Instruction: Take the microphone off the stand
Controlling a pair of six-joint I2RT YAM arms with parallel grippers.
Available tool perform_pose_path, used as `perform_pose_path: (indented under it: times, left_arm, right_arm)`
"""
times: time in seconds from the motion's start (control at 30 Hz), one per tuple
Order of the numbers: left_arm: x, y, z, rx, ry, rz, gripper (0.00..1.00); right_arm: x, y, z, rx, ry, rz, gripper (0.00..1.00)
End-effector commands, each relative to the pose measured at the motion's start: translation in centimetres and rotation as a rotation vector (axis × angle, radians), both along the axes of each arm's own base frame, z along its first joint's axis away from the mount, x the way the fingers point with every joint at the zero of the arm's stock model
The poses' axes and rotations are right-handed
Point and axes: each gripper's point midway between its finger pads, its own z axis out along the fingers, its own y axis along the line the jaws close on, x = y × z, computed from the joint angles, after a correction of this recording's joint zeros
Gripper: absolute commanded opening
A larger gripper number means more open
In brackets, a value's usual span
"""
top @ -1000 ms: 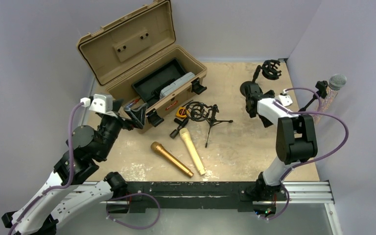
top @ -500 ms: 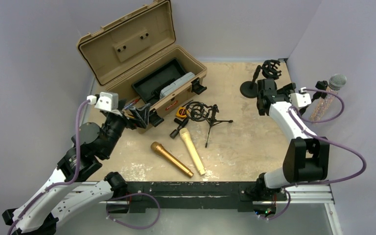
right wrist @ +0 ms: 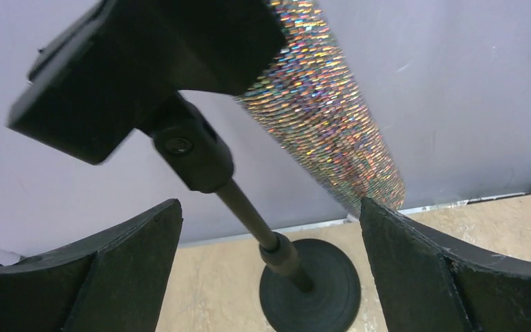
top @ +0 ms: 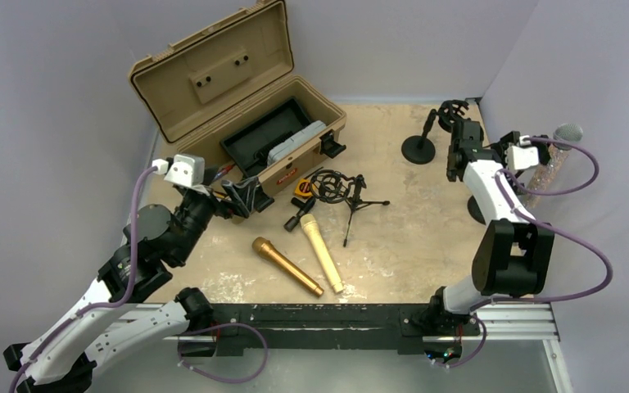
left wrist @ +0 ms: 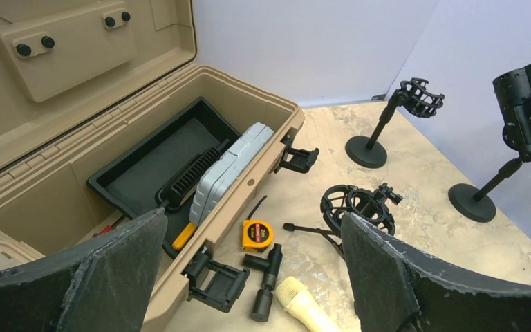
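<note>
The microphone [top: 555,155], glittery with a grey mesh head, sits tilted in the clip of a black stand [top: 477,210] by the right wall. My right gripper [top: 518,147] is open just left of it, holding nothing. In the right wrist view the glitter body [right wrist: 325,104] slants down from the black clip [right wrist: 145,62]. The stand's pole [right wrist: 249,214] and round base [right wrist: 311,287] show between the open fingers, untouched. My left gripper [top: 242,196] hangs open at the toolbox's front edge, far from the stand.
An open tan toolbox [top: 237,106] fills the back left. In front of it lie a yellow tape measure [left wrist: 256,234], a tipped tripod shock mount [top: 344,192], a gold microphone [top: 287,266] and a cream one [top: 322,254]. A second stand with an empty shock mount [top: 426,135] stands at the back.
My right arm has swung right, from near the empty shock-mount stand to beside the glittery microphone. My left gripper has drifted slightly right along the toolbox front. Both stayed open.
</note>
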Motion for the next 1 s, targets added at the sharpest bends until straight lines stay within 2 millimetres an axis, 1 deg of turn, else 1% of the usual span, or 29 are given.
perform_pose_path:
  times: [0.0,0.13,0.33,0.57,0.63,0.7,0.77,0.87,0.93,0.97]
  left_arm:
    - [0.0,-0.3,1.1,-0.022,-0.024,-0.007,0.93]
    - [0.1,-0.2,1.0,-0.009,-0.026,0.005,0.93]
    - [0.3,-0.4,0.6,0.006,-0.022,0.008,0.93]
    - [0.5,-0.4,0.4,0.018,-0.023,0.020,0.93]
    - [0.6,-0.5,0.3,0.023,-0.020,0.020,0.93]
    - [0.7,-0.6,0.2,0.028,-0.017,0.021,0.93]
    - [0.8,-0.7,0.0,0.031,-0.011,0.018,0.93]
    - [0.9,-1.0,-0.3,0.033,-0.004,0.012,0.93]
    - [0.9,-1.3,-0.4,0.036,0.001,0.006,0.93]
    - [1.0,-1.3,-0.5,0.037,0.004,0.004,0.93]
  right_arm:
    - [-0.7,-1.1,3.7,-0.140,-0.030,-0.106,0.99]
    - [-0.5,-1.9,3.2,-0.170,-0.026,-0.144,0.99]
    - [0.7,-2.1,1.5,-0.192,0.000,-0.150,0.99]
    - [1.3,-2.3,0.7,-0.238,0.021,-0.170,0.98]
    - [1.3,-3.1,0.3,-0.238,0.031,-0.190,0.98]
    - [1.2,-3.8,0.0,-0.239,0.040,-0.211,0.96]
    - [1.2,-4.2,-0.2,-0.239,0.042,-0.221,0.89]
    - [0.9,-4.2,0.5,-0.241,0.011,-0.224,0.85]
    - [0.8,-4.2,0.7,-0.241,0.010,-0.225,0.83]
    - [0.9,-4.2,0.8,-0.241,0.009,-0.225,0.81]
